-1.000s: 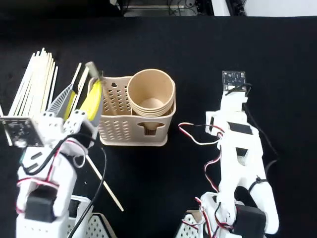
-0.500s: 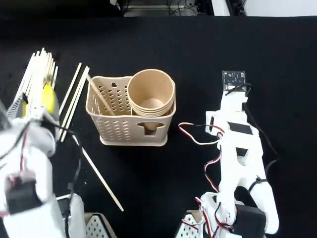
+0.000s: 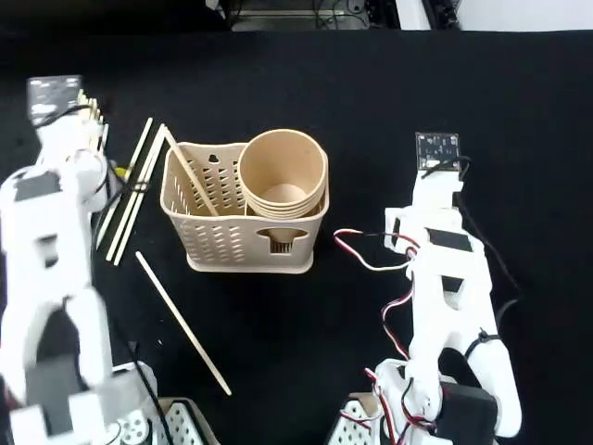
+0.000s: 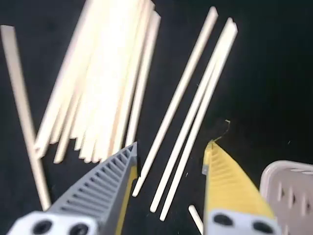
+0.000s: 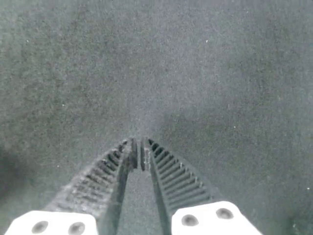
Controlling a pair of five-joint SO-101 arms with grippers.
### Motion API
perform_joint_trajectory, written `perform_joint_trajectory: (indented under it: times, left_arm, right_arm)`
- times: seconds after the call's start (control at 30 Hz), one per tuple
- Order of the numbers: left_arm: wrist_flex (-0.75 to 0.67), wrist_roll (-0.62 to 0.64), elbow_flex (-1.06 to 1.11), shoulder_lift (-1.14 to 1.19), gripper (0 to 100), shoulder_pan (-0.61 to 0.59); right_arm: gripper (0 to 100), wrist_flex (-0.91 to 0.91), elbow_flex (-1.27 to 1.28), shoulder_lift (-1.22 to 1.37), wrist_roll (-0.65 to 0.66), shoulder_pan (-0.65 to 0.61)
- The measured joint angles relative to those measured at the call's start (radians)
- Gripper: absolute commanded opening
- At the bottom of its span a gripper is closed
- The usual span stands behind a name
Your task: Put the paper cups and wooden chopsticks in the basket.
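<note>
The beige basket [image 3: 243, 222] stands mid-table, with stacked paper cups [image 3: 283, 171] in its right compartment and one chopstick [image 3: 190, 176] leaning in its left. Loose chopsticks [image 3: 139, 185] lie just left of it, a bundle [image 3: 93, 120] farther left, and a single one [image 3: 182, 323] lies diagonally in front. In the left wrist view my left gripper [image 4: 171, 144] is open above three loose chopsticks [image 4: 193, 117], with the bundle [image 4: 105, 83] beside them and the basket's corner [image 4: 288, 196] close by. My right gripper [image 5: 141, 144] is shut on nothing over bare black cloth.
The left arm [image 3: 51, 241] stretches along the table's left side over the bundle. The right arm [image 3: 445, 260] lies to the right of the basket, with a red and white cable [image 3: 366, 255] looping toward it. Black cloth covers the table.
The left arm swung away from the basket to the left and stretched out over the loose chopsticks. The chopstick it held now leans in the basket's left compartment. The right arm kept still.
</note>
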Motion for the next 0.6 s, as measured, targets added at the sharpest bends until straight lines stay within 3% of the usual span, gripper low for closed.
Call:
perform_joint_trajectory:
  times: [0.2,0.4,0.6]
  left_arm:
    - [0.106,-0.133,-0.245,0.368,22,0.054]
    - [0.293,-0.146,-0.589,0.710,21,0.058]
    - [0.454,-0.146,-0.924,0.997,2,0.064]
  right_arm:
    - [3.5,0.000,0.000,0.000,0.000,0.000]
    - [3.5,0.000,0.000,0.000,0.000,0.000]
    - [3.5,0.000,0.000,0.000,0.000,0.000]
